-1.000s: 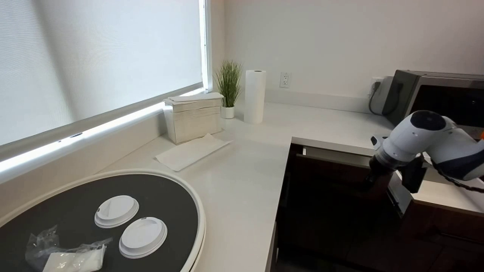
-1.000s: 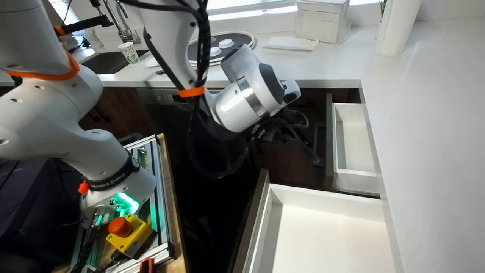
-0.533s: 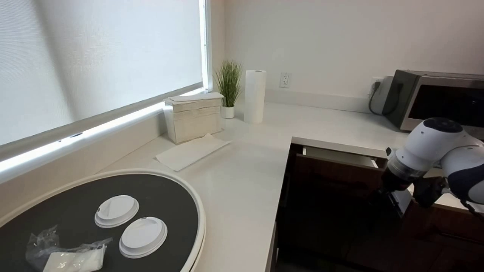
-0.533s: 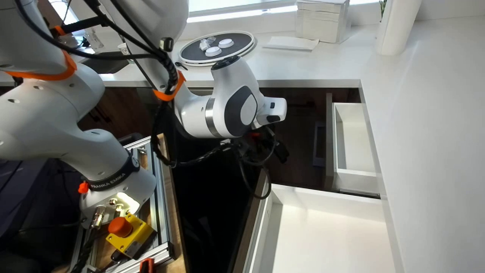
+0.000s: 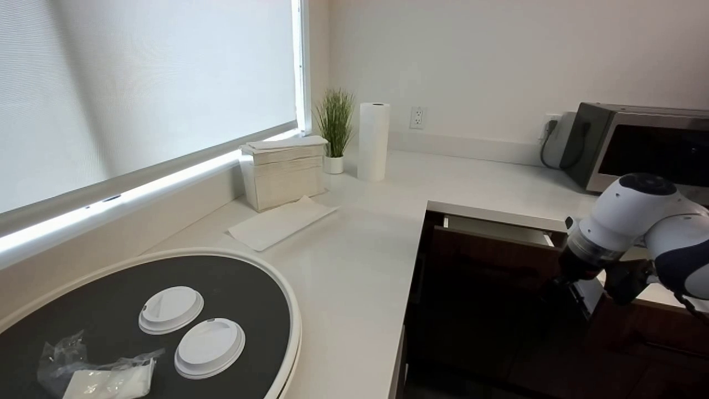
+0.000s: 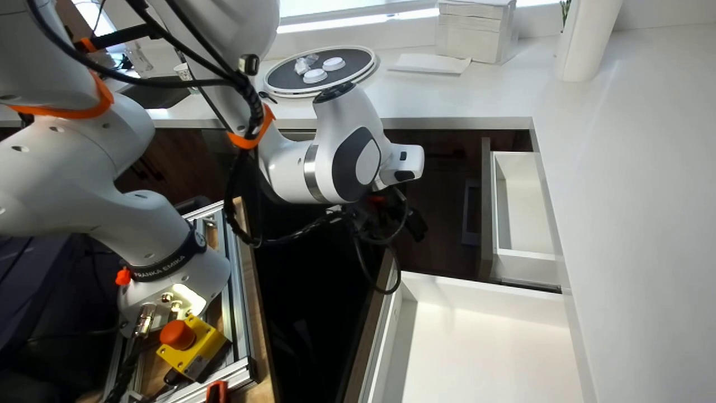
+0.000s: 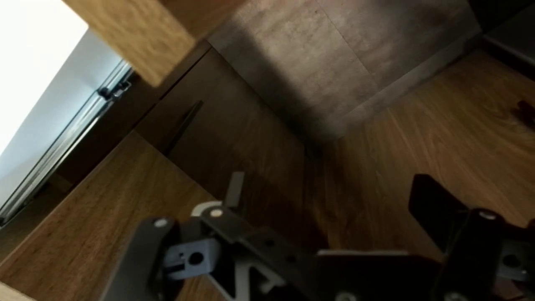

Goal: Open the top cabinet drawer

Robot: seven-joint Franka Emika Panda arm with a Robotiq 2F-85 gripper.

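Note:
The top cabinet drawer (image 6: pixel 526 207) stands partly open at the corner end, with a white inside and a dark wood front. In an exterior view its dark front (image 5: pixel 487 249) and a strip of its white inside show. My gripper (image 7: pixel 330 192) is open in the wrist view, its fingers apart with nothing between them. It hangs in front of the cabinet, apart from the drawer front, on the side towards the neighbouring drawer. In an exterior view the gripper is mostly hidden behind the wrist and cables. A wood panel (image 7: pixel 100 205) fills the lower left of the wrist view.
The neighbouring white-lined drawer (image 6: pixel 486 336) is pulled far out, beside the arm's cables. The white counter (image 5: pixel 354 277) holds a round black tray (image 5: pixel 243 299), a napkin stack (image 5: pixel 288 174), a paper towel roll (image 5: pixel 374 141) and a microwave (image 5: pixel 648 147).
Over the first half second the arm drew back from the corner drawer towards its base, showing more of the drawer. The base light went from green to white. Since then it is nearly still.

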